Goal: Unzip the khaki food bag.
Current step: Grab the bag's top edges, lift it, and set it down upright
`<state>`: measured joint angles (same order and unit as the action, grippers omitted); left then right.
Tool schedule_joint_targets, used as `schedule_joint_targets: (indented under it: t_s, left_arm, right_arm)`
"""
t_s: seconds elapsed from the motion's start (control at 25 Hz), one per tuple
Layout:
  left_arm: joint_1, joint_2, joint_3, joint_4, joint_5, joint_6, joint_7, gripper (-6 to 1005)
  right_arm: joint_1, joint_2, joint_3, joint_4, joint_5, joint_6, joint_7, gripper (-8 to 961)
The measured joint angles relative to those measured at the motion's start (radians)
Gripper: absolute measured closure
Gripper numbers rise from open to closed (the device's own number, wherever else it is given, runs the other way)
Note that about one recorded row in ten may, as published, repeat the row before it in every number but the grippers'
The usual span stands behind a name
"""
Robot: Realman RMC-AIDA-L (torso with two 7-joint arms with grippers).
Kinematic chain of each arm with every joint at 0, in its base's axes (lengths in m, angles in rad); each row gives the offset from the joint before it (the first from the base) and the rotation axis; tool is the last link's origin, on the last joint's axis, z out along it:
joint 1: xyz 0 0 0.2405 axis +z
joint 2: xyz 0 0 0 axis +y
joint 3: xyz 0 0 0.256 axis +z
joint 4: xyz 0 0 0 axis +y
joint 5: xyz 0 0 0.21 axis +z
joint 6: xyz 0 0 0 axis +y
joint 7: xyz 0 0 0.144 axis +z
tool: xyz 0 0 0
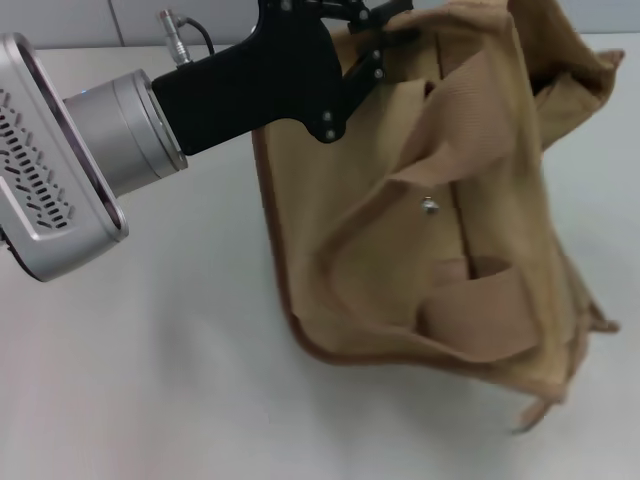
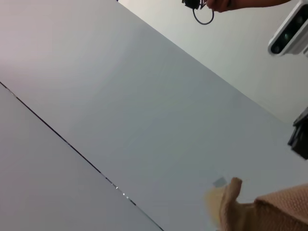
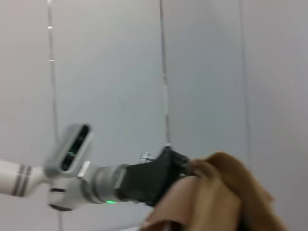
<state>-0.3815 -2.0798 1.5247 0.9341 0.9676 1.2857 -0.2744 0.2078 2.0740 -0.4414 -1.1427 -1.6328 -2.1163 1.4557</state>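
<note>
Tan canvas makes up the one khaki food bag (image 1: pixel 440 210), which hangs from the left gripper over the white table (image 1: pixel 150 380) with two wide webbing handles (image 1: pixel 480 100) and a single metal snap (image 1: pixel 429 206) showing. One left gripper (image 1: pixel 385 25) reaches its top left edge, its fingers pinched on the fabric; the right gripper is out of sight

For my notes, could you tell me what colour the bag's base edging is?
Brown, on the khaki food bag; head view.
</note>
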Motion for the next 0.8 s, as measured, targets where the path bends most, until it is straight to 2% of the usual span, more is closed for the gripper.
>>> schedule_joint_targets:
  t_s: [0.2,0.44,0.56,0.8]
  left_arm:
    - [-0.001,0.000,0.010,0.000,0.000,-0.004,0.002,881]
    - [0.001,0.001,0.015,0.002,0.000,-0.005,0.006,880]
    - [0.003,0.001,0.016,0.002,0.000,-0.005,0.006,880]
    - [0.001,0.001,0.019,0.001,0.000,-0.005,0.007,879]
  right_arm:
    - [0.008,0.002,-0.013,-0.035,-0.047,0.004,0.023,273]
    - [0.110,0.003,-0.016,-0.045,-0.192,0.114,0.036,276]
    - [0.137,0.004,-0.020,-0.045,-0.221,0.121,0.039,278]
    - [0.170,0.006,-0.115,-0.037,-0.246,0.184,0.047,281]
